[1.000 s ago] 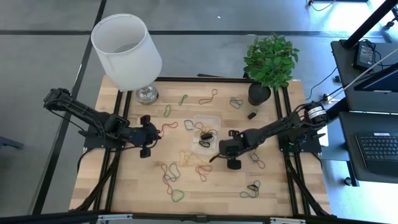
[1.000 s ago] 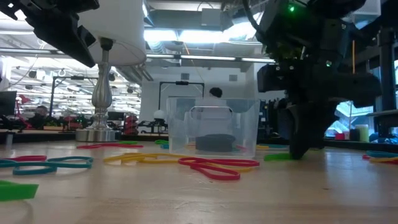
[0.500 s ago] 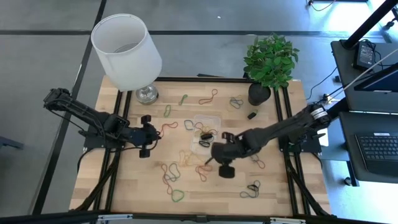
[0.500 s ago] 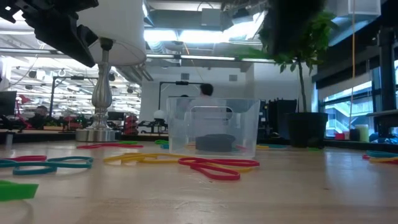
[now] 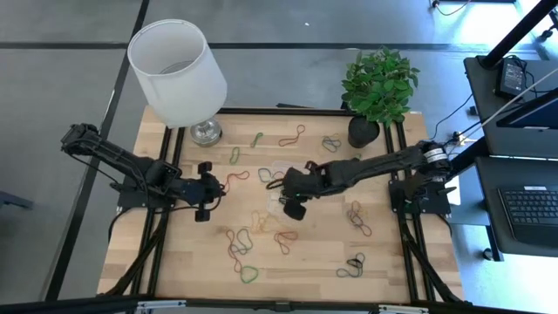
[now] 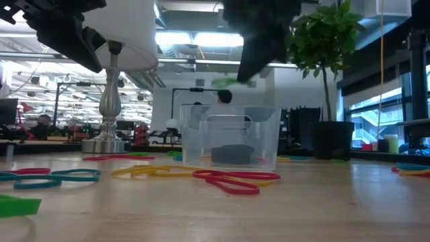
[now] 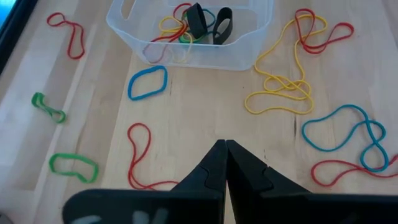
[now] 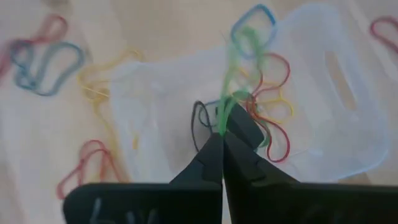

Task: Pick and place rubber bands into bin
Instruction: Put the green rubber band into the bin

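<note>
The clear bin [image 6: 230,138] stands mid-table with several rubber bands [image 7: 186,28] inside it. Above it my right gripper [image 8: 222,132] is shut on a green rubber band [image 8: 231,74]; the low view shows that band [image 6: 226,82] dangling over the bin's rim. To the left of the bin my left gripper [image 7: 225,148] hovers shut and bare above the wood. Loose bands lie all around: blue [image 7: 147,83], yellow [image 7: 283,84] and red [image 6: 232,181]. My right gripper pinches the green band's strands [image 8: 220,122] between its two fingertips, slanting down from the table's right side. The band is lifted clear, its slack loop [image 8: 245,46] over the bin's inside.
At the far left stands a white-shaded lamp [image 5: 179,70], at the far right a potted plant [image 5: 377,87] with a small black block [image 5: 353,161] near it. More bands are scattered along the near edge [image 5: 248,273] and on the right [image 5: 357,218].
My right gripper has risen from the table just right of the bin and swung left and toward the far edge until it is over the bin, rolling as it went. The green band has come up with it, clear of the wood.
</note>
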You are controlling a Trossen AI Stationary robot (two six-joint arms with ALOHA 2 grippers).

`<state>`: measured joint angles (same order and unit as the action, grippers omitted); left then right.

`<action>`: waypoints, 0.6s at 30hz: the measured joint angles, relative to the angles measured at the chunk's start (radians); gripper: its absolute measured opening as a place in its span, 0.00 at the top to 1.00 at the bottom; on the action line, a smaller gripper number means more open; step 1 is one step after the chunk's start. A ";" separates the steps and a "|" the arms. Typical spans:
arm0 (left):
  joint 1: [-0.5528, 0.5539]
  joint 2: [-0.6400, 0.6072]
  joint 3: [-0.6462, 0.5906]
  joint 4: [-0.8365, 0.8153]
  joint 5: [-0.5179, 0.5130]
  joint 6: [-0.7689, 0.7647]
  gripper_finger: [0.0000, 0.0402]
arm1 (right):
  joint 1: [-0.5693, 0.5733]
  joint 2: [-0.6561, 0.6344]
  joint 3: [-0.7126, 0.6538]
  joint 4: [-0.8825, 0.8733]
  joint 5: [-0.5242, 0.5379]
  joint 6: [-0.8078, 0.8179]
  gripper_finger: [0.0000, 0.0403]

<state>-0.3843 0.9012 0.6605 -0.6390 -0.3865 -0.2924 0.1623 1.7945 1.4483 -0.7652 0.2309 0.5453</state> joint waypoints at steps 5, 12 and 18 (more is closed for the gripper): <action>0.000 0.000 0.000 0.000 0.015 0.000 0.99 | -0.001 0.106 -0.001 0.007 -0.081 0.000 1.00; 0.000 0.000 0.000 0.000 0.020 0.000 0.99 | -0.001 0.159 -0.002 0.007 -0.100 0.057 0.91; 0.000 0.000 0.000 0.000 0.024 0.000 0.99 | -0.001 0.156 0.007 -0.001 -0.105 0.056 0.78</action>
<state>-0.3843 0.9012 0.6605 -0.6391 -0.3622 -0.2924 0.1612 1.9507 1.4556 -0.7658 0.1263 0.6018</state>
